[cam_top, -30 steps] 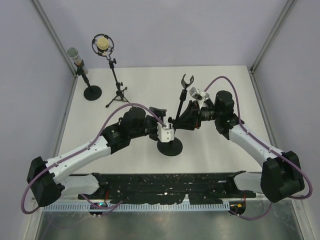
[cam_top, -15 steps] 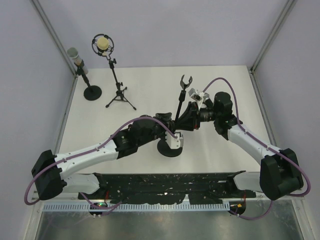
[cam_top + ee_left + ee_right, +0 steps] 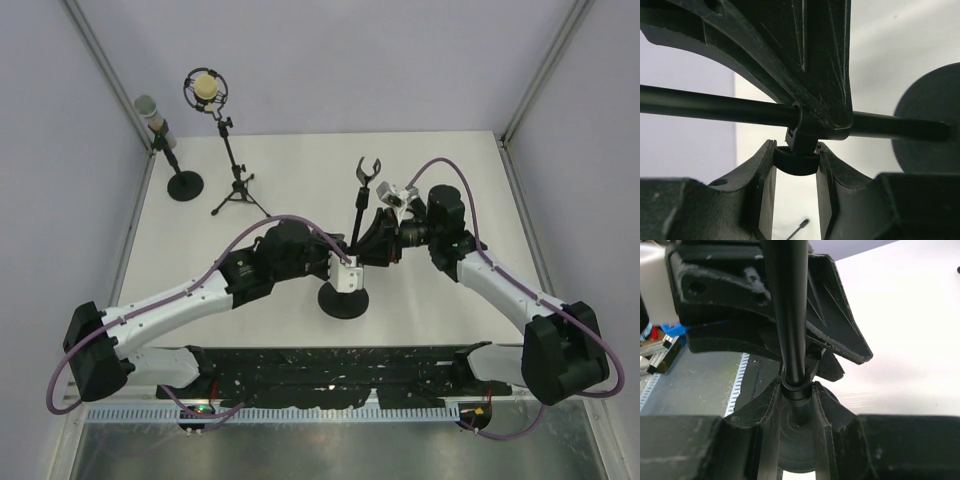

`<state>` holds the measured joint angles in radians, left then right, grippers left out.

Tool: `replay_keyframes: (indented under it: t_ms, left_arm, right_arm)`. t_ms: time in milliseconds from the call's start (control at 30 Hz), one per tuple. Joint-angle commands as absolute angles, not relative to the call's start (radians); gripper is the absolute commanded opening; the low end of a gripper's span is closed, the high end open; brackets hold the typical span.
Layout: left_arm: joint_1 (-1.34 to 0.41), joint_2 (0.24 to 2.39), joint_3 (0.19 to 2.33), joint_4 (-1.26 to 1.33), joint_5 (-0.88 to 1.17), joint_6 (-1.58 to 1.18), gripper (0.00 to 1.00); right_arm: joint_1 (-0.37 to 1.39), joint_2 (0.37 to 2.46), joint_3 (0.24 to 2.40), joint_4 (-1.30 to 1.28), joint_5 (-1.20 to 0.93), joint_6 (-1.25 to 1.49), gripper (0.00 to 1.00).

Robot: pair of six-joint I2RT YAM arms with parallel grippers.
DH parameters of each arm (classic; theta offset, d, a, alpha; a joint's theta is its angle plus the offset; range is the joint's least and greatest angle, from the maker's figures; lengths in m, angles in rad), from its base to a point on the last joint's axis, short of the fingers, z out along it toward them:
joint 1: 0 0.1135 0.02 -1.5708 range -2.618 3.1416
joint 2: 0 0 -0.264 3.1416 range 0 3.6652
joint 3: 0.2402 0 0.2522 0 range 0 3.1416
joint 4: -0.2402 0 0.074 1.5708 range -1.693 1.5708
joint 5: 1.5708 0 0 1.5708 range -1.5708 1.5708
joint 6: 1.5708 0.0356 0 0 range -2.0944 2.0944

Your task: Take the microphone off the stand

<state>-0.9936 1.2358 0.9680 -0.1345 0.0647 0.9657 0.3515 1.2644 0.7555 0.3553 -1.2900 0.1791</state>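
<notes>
Microphones sit mounted at 10–11 o'clock, grey microphone (image 3: 148, 106) and yellow microphone (image 3: 205, 88), well apart from centre, where right gripper (image 3: 796, 390) clamps the pole (image 3: 357, 215), left gripper (image 3: 796, 160) narrow on its collar (image 3: 800, 132), clip (image 3: 368, 168) empty, so removal looks unstarted; next likely: left gripper releases, stays by the pole.

Near the far left corner of the tabletop (image 3: 300, 180) stand a grey-headed microphone (image 3: 152, 115) on a round-based stand (image 3: 184, 185) and, just to its right, a cream capsule (image 3: 205, 88) in a black shock mount atop a tripod (image 3: 238, 188).
</notes>
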Motion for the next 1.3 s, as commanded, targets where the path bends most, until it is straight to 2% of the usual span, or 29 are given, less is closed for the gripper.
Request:
replay_keyframes:
  t_ms: [0,133,200,333,433,567,700,733,1267]
  left_arm:
    - [-0.956,1.215,1.069,-0.331,0.345,0.819,0.32]
    - [-0.933,1.213,1.115,-0.402,0.489,0.749,0.37]
    - [-0.927,1.215,1.135,-0.431,0.546,0.715,0.42]
    - [-0.919,1.229,1.170,-0.468,0.646,0.635,0.60]
    - [-0.910,1.227,1.169,-0.422,0.658,0.559,0.74]
    - [-0.902,1.203,1.132,-0.330,0.531,0.532,0.81]
    - [-0.902,1.170,1.066,-0.227,0.350,0.558,0.82]
    - [-0.902,1.164,1.054,-0.212,0.336,0.577,0.82]
    - [-0.905,1.147,1.023,-0.181,0.321,0.629,0.79]
  right_arm:
    - [0.339,1.197,0.824,0.260,-1.292,0.014,0.06]
    - [0.339,1.172,0.845,0.129,-1.285,-0.118,0.06]
    - [0.339,1.163,0.853,0.091,-1.282,-0.162,0.06]
    - [0.339,1.146,0.870,-0.024,-1.278,-0.259,0.06]
    - [0.337,1.135,0.874,-0.046,-1.275,-0.287,0.06]
    - [0.327,1.132,0.859,0.044,-1.299,-0.183,0.06]
    - [0.310,1.149,0.793,0.439,-1.330,0.161,0.05]
    - [0.310,1.150,0.785,0.460,-1.330,0.214,0.06]
    - [0.310,1.155,0.781,0.423,-1.321,0.199,0.06]
